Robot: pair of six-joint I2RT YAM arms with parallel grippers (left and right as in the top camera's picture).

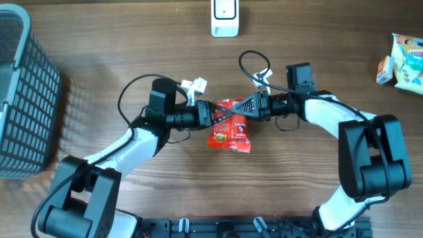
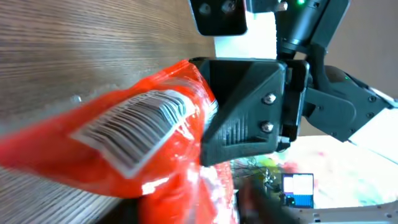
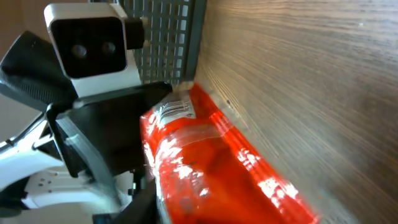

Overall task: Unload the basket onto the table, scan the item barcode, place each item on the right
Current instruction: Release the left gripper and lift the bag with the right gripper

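Item 1: red packet [image 1: 230, 132], glossy, at the middle of the wooden table [image 1: 99, 39], its upper end caught between the two arms. A white barcode [image 2: 140, 121] shows on the face turned to the left wrist camera. Whether the lower end rests on the wood or hangs just clear, I cannot tell.

Item 2: right gripper [image 1: 246, 106], reaching in from the right, its black fingers closing on the packet's top edge.

Item 3: left gripper [image 1: 213, 112], reaching in from the left, right up against the same end of the packet and nose to nose with the right one. Its fingers are apart.

Item 4: white scanner [image 1: 225, 18], at the far edge of the table, well apart from the packet.

Item 5: grey mesh basket [image 1: 20, 92], far left edge.

Item 6: pale snack packs [image 1: 403, 61], far right corner.
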